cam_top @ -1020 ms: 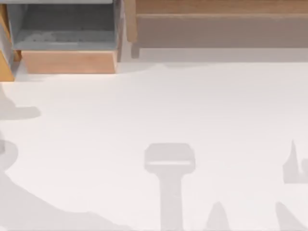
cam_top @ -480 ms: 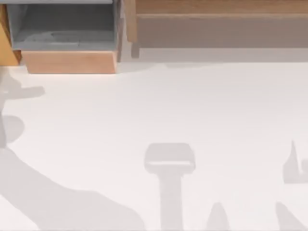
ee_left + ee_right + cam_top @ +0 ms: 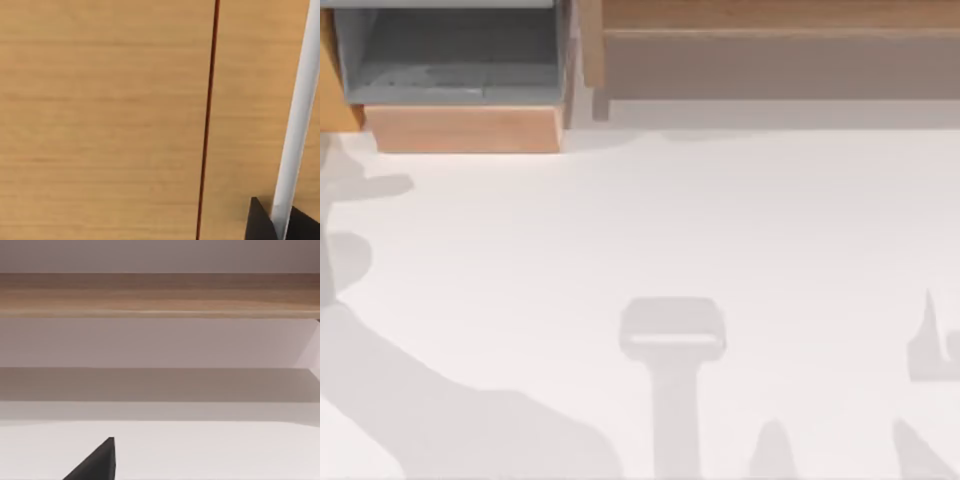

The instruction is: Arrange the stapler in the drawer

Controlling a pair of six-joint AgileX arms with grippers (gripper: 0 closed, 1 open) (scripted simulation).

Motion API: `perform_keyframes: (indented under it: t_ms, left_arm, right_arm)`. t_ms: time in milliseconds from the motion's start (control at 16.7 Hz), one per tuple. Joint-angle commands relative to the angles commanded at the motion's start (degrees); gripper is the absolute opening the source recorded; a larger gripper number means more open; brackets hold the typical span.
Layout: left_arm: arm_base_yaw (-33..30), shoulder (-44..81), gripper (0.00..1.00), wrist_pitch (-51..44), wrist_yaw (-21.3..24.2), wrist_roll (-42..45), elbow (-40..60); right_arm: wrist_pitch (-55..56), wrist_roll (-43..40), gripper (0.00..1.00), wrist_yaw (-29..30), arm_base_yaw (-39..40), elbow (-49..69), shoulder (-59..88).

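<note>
Where the stapler lies relative to either arm's jaws cannot be told. The one drawer (image 3: pixel 460 128) stands pulled open at the tabletop's (image 3: pixel 740 220) far left, its grey floor bearing a faint pale smudge too blurred to name, beside the one long shelf unit (image 3: pixel 770 60). The left arm's jaws sit close against a wooden panel (image 3: pixel 100 125), the right arm's jaws over the tabletop facing the shelf unit; whether either pair is spread or pressed together cannot be told.

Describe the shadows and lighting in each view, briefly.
Top view: soft grey shadows lie on the white table, a broad one at lower left, a T-shaped one at bottom centre, pointed ones at lower right; the drawer interior is dim. Left wrist view: evenly lit wood panel, save a small soft shadow around the fingertips at lower right. Right wrist view: the shelf unit shades the band beneath it.
</note>
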Motion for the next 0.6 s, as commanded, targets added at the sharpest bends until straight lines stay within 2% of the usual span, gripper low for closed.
perform_keyframes:
  t_ms: [600]
  left_arm:
    - [0.0,0.0,0.9,0.0,0.0,0.0,0.0]
  right_arm:
    - [0.0,0.0,1.0,0.0,0.0,0.0,0.0]
